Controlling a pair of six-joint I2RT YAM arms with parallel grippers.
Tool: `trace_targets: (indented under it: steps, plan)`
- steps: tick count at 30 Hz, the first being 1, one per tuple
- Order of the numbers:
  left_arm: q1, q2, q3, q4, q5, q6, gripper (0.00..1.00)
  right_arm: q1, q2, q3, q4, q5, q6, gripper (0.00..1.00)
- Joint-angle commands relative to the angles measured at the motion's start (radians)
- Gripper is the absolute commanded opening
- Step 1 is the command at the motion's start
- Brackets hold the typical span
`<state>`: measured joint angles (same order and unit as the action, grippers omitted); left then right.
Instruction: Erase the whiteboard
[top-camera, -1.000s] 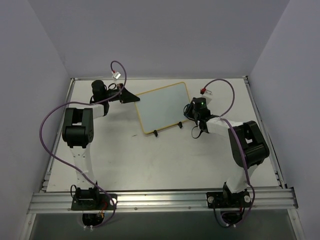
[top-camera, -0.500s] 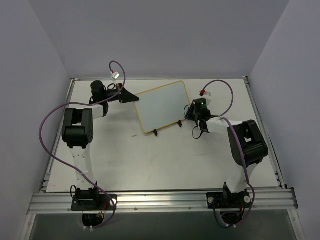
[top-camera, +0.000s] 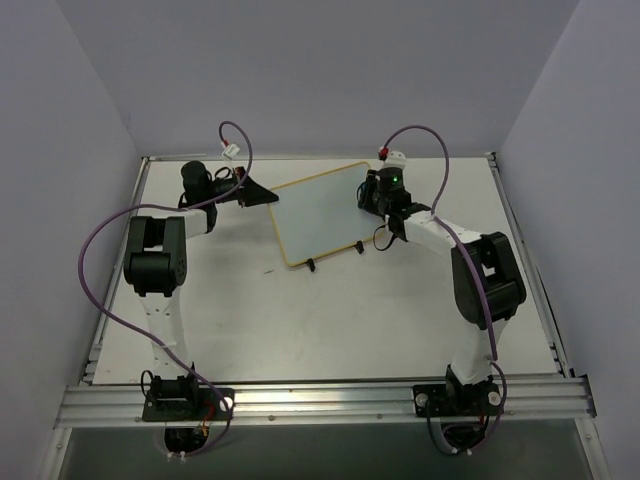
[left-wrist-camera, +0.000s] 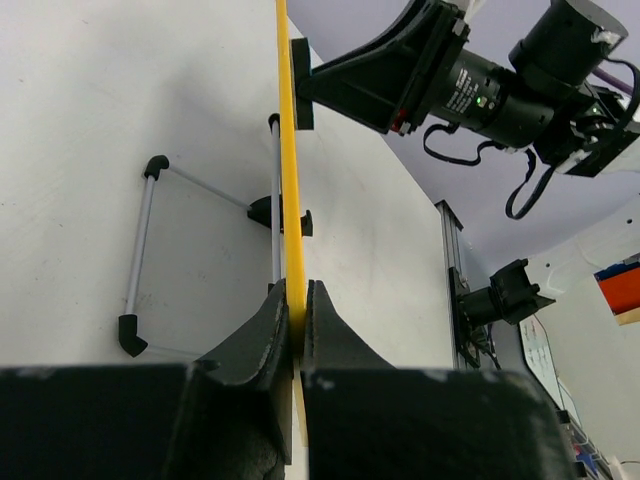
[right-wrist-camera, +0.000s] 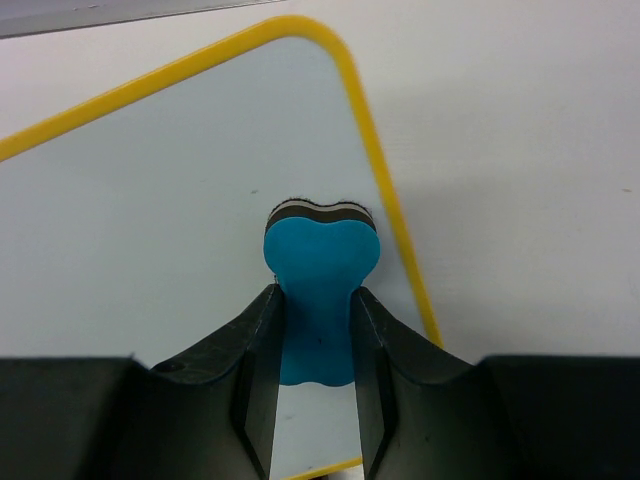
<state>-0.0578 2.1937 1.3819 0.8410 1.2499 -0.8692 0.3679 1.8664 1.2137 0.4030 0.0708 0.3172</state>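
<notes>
The whiteboard (top-camera: 322, 215) stands tilted on its two black clip feet near the back middle of the table; its face shows no writing. My left gripper (top-camera: 262, 196) is shut on the board's left yellow rim (left-wrist-camera: 289, 190), which runs edge-on between its fingers. My right gripper (top-camera: 372, 192) is shut on the blue bone-shaped eraser (right-wrist-camera: 318, 290), whose felt end presses on the board's face (right-wrist-camera: 170, 200) near its upper right corner. In the left wrist view the right arm's gripper (left-wrist-camera: 385, 72) reaches the board's far edge.
A thin metal wire stand (left-wrist-camera: 140, 250) with black ends lies on the table behind the board. Purple cables loop over both arms (top-camera: 430, 140). The table's raised metal rim (top-camera: 520, 240) runs along the right and back.
My right gripper has moved with the eraser from the board's lower right edge up toward its upper right corner. The left gripper and the board have stayed put.
</notes>
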Motion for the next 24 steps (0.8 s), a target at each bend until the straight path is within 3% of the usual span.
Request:
trace_targets:
  steps: [1, 9, 17, 21, 24]
  plan:
    - [-0.007, 0.008, 0.008, 0.073, 0.059, 0.029, 0.02, 0.075, 0.020, -0.014, 0.078, 0.017, -0.040, 0.00]
    - [-0.004, -0.011, 0.008, 0.027, 0.054, 0.065, 0.02, 0.126, 0.037, -0.192, 0.229, 0.075, 0.045, 0.00]
    - [-0.004, -0.005, 0.008, 0.038, 0.052, 0.056, 0.02, 0.103, -0.015, -0.391, 0.270, 0.309, 0.207, 0.00]
    - [-0.004, -0.006, 0.006, 0.046, 0.054, 0.053, 0.02, 0.101, -0.024, -0.427, 0.276, 0.319, 0.240, 0.00]
    - [-0.004, -0.006, 0.006, 0.050, 0.054, 0.045, 0.02, 0.114, -0.013, -0.413, 0.327, 0.244, 0.212, 0.00]
